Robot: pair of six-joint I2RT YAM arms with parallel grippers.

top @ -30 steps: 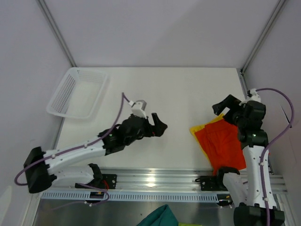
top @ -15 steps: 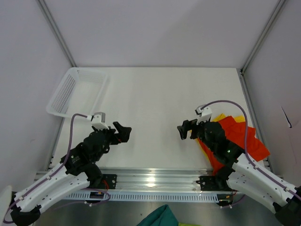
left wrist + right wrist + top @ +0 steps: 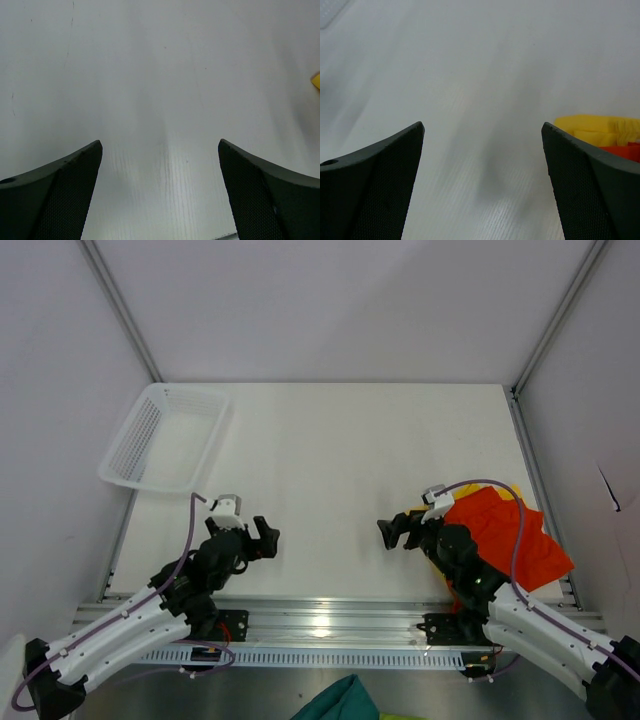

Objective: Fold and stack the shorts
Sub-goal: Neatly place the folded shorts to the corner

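Observation:
The orange-red shorts (image 3: 510, 535) lie folded at the table's right side on top of the yellow shorts (image 3: 512, 490), of which only edges show. In the right wrist view a yellow edge (image 3: 600, 127) with a strip of orange-red (image 3: 622, 150) shows at the right. A yellow speck (image 3: 316, 80) shows at the right edge of the left wrist view. My right gripper (image 3: 395, 531) is open and empty, just left of the stack; it also shows in its wrist view (image 3: 482, 170). My left gripper (image 3: 264, 537) is open and empty over bare table at the near left, also seen in its wrist view (image 3: 160, 190).
A white mesh basket (image 3: 165, 435) stands at the far left. A teal-green cloth (image 3: 340, 702) lies below the table's front rail (image 3: 320, 620). White walls and metal frame posts enclose the table.
The left arm has pulled back from the table's middle toward the near left. The right arm has swung off the stack, lowered, and now points left. The orange-red shorts shifted slightly.

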